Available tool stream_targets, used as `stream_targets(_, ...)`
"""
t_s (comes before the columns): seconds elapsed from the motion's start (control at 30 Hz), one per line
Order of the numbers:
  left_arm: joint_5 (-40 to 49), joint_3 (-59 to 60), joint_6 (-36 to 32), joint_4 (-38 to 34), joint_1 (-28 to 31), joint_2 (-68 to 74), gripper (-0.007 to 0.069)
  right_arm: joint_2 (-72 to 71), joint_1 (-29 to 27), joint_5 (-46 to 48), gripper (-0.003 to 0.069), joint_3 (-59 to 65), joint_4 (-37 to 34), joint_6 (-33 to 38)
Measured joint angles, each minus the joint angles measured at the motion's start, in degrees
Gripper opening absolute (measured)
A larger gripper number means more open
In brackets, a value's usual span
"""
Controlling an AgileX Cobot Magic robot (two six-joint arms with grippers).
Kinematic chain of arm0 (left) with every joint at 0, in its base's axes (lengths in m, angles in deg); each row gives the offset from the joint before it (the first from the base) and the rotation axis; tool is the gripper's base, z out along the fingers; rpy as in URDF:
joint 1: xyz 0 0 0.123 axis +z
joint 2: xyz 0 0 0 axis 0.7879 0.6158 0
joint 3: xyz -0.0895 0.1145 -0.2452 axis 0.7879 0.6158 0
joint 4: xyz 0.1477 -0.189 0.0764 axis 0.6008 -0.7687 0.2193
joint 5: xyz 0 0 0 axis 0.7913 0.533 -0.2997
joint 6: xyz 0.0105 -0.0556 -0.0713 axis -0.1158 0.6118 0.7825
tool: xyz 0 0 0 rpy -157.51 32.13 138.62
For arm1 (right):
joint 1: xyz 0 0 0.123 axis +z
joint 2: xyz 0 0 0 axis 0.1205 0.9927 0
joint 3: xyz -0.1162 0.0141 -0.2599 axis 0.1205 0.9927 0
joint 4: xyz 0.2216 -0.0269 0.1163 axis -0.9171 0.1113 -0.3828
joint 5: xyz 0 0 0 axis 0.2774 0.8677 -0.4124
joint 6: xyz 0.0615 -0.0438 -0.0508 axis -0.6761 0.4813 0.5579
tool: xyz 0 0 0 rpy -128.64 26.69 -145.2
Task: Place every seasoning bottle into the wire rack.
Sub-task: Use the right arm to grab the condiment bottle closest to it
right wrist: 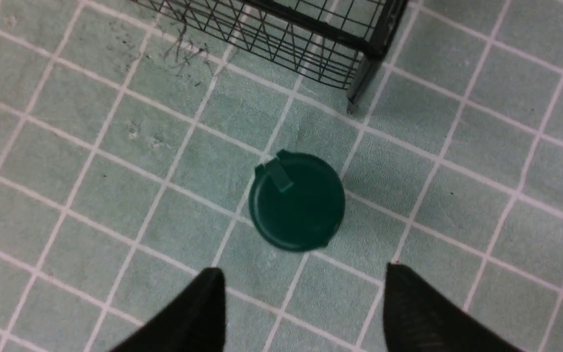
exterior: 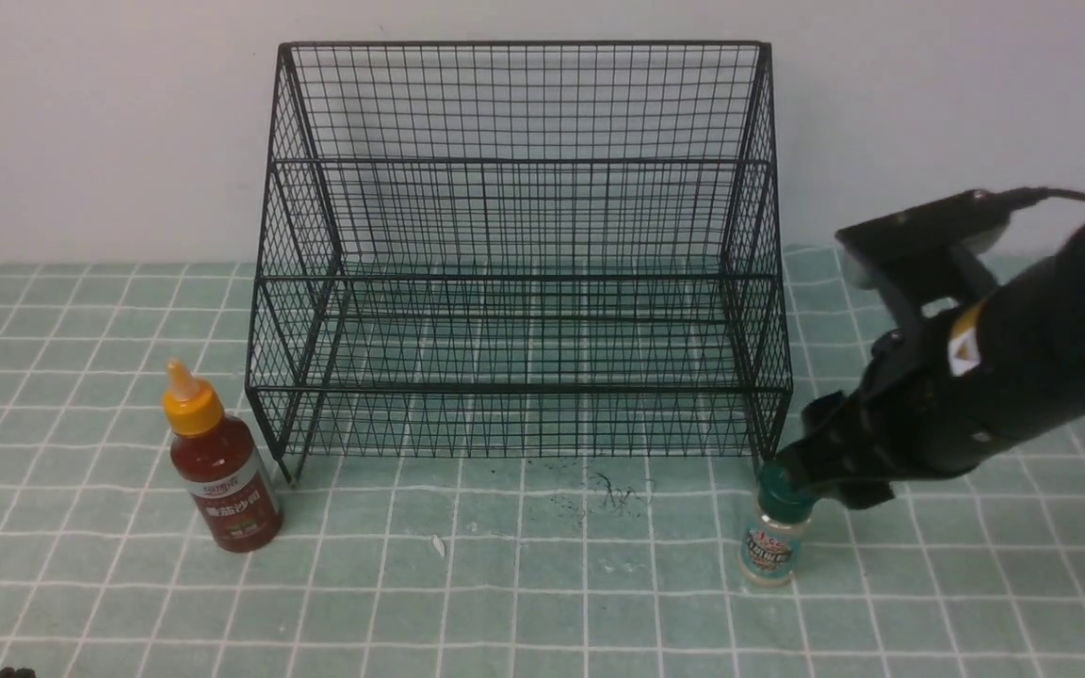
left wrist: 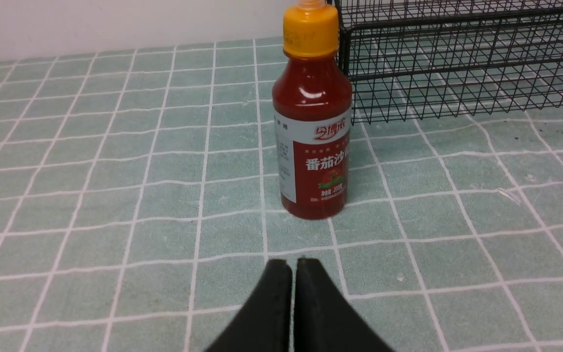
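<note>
The black wire rack (exterior: 519,235) stands at the back middle of the table and holds nothing. A red sauce bottle (exterior: 222,471) with a yellow-orange nozzle cap stands upright left of the rack's front corner. In the left wrist view this bottle (left wrist: 313,142) is a short way ahead of my left gripper (left wrist: 292,266), which is shut and empty. The small clear shaker jar (exterior: 773,537) with a dark green cap (right wrist: 297,201) stands by the rack's front right leg (right wrist: 359,85). My right gripper (right wrist: 303,276) hangs open just above it, its fingers short of the cap, nothing between them.
A green cloth with a white grid (exterior: 524,603) covers the table. A white wall (exterior: 109,122) rises right behind the rack. Dark scuff marks (exterior: 613,490) and a small white fleck (exterior: 439,544) lie in front of the rack.
</note>
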Motion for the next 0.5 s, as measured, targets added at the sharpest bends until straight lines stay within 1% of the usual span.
stream_targets(0.03,0.00,0.00,0.00,0.00,0.00,0.00,-0.0006,1.41,0.06,-0.32,0.0476,-0.24,0.19,-0.64)
stream_targets(0.07,0.00,0.00,0.00,0.00,0.00,0.00,-0.0006,3.81,0.06,-0.73,0.0529,-0.85,0.42,-1.51)
stream_targets(0.1,0.00,0.00,0.00,0.00,0.00,0.00,-0.0006,5.37,0.06,-1.03,0.0558,-1.17,0.59,-1.86)
stream_targets(0.17,0.00,0.00,0.00,0.00,0.00,0.00,-0.0006,7.60,0.06,-1.90,0.0585,-1.55,0.63,-2.26)
stream_targets(0.23,0.00,0.00,0.00,0.00,0.00,0.00,-0.0006,9.73,0.06,-2.86,0.0590,-1.94,0.63,-2.39)
stream_targets(0.3,0.00,0.00,0.00,0.00,0.00,0.00,-0.0006,11.53,0.06,-4.44,0.0559,-2.01,0.63,-2.44)
stream_targets(0.37,0.00,0.00,0.00,0.00,0.00,0.00,-0.0006,12.55,0.06,-4.95,0.0455,-2.01,0.41,-1.85)
stream_targets(0.4,0.00,0.00,0.00,0.00,0.00,0.00,-0.0006,12.65,0.06,-4.83,0.0354,-2.01,0.21,-0.82)
stream_targets(0.43,0.00,0.00,0.00,0.00,0.00,0.00,-0.0006,12.56,0.06,-4.41,0.0300,-2.06,0.08,-0.17)
stream_targets(0.5,0.00,0.00,0.00,0.00,0.00,0.00,-0.0006,11.80,0.06,-2.48,0.0315,-2.28,-0.51,1.31)
